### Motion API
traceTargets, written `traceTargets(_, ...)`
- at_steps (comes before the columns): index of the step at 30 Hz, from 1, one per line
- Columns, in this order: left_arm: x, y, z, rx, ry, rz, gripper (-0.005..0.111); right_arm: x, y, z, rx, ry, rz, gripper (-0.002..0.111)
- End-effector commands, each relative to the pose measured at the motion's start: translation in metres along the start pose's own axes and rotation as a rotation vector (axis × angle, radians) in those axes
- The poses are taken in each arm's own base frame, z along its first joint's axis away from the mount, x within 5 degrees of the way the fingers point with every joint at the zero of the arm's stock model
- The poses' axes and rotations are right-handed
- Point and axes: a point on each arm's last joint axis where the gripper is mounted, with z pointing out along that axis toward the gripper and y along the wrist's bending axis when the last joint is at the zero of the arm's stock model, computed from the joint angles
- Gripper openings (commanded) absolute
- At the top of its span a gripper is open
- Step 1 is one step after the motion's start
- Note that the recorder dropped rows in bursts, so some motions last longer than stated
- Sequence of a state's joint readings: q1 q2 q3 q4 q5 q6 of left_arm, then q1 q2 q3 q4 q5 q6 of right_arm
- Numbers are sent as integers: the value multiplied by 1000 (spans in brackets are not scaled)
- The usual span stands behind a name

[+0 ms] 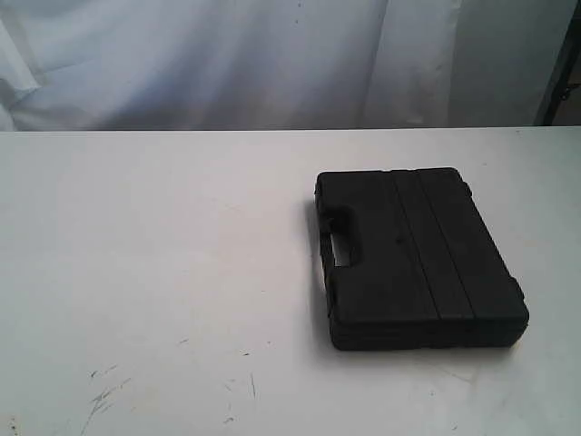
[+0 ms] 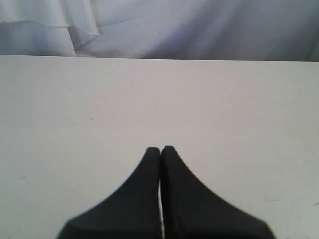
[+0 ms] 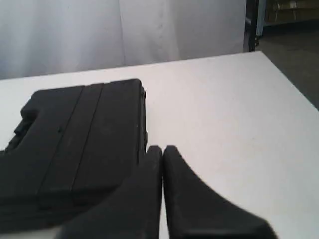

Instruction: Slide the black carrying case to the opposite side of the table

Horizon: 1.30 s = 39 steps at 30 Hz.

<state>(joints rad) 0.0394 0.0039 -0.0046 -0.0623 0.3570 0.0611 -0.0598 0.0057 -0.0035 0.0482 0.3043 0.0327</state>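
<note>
The black carrying case (image 1: 418,256) lies flat on the white table (image 1: 163,272), right of the middle, its handle cutout facing left. No arm shows in the exterior view. In the right wrist view the case (image 3: 75,144) fills the left side, and my right gripper (image 3: 163,149) is shut, empty, its tips beside the case's edge and above the table. My left gripper (image 2: 160,149) is shut too, holding nothing, with only bare table (image 2: 159,99) ahead of it.
Dark scratch marks (image 1: 104,395) mark the table near its front left. A white cloth backdrop (image 1: 272,54) hangs behind the far edge. The table's right corner (image 3: 259,55) drops off to a dark floor beyond.
</note>
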Motion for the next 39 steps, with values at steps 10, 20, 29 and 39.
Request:
traceTargets(10,0,0,0,-1,-15,-4,0,-39,1,-10,-7,-462,-3,0)
traceTargets(20,0,0,0,-1,-15,-4,0,-79,4,-30,-18,-633,-5,0)
traceTargets(29,0,0,0,-1,-15,-4,0,-168,11,-18,-13,-477,-4,0)
traceTargets(39,0,0,0,-1,-15,-4,0,-199,25,54,-69,-6,12,0)
